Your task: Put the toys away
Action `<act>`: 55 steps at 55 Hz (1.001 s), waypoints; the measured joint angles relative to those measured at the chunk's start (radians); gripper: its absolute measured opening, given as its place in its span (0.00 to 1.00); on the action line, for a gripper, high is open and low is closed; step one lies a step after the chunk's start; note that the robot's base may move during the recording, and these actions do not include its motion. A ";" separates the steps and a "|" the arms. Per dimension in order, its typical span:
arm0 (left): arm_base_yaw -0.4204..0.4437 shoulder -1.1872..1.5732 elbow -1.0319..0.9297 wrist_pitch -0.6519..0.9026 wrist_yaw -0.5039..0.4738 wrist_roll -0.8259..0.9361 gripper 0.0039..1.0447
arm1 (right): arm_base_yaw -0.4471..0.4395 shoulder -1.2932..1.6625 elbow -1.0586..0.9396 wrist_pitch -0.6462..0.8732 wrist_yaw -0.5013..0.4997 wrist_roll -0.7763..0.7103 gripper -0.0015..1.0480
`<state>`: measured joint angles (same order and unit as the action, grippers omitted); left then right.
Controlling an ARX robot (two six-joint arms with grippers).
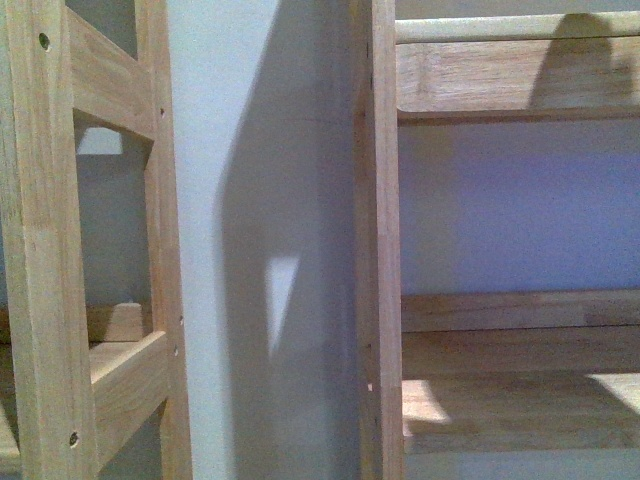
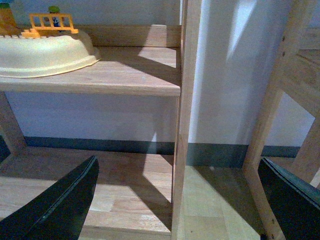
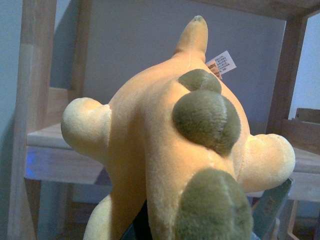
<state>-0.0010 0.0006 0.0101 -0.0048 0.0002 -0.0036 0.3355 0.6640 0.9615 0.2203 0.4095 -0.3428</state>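
Note:
An orange-yellow plush toy (image 3: 150, 150) with olive-green patches, stubby pale limbs and a white tag fills the right wrist view. My right gripper (image 3: 200, 225) is shut on the plush toy, and only a teal finger (image 3: 272, 207) peeks out beside it. Wooden shelving stands behind the toy. In the left wrist view my left gripper (image 2: 180, 200) is open, its dark fingers (image 2: 60, 205) wide apart and nothing between them. It faces an upright post (image 2: 182, 125) of a wooden shelf unit. Neither gripper shows in the front view.
A cream plastic tub (image 2: 45, 55) with an orange toy fence (image 2: 50, 22) sits on the upper shelf board (image 2: 125, 75). The front view is filled by wooden shelf frames: a post (image 1: 380, 250), a board (image 1: 520, 400) and another frame (image 1: 90, 250) at left, against a pale wall.

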 joint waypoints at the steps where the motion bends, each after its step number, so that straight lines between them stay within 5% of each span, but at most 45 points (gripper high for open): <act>1: 0.000 0.000 0.000 0.000 0.000 0.000 0.94 | -0.006 0.007 0.010 0.000 -0.011 0.005 0.06; 33: 0.000 0.000 0.000 0.000 0.000 0.000 0.94 | -0.232 0.428 0.428 0.017 -0.211 0.192 0.06; 55: 0.000 0.000 0.000 0.000 0.000 0.000 0.94 | -0.309 0.658 0.629 0.003 -0.326 0.402 0.06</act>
<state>-0.0010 0.0006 0.0101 -0.0048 0.0002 -0.0036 0.0261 1.3224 1.5902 0.2230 0.0837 0.0589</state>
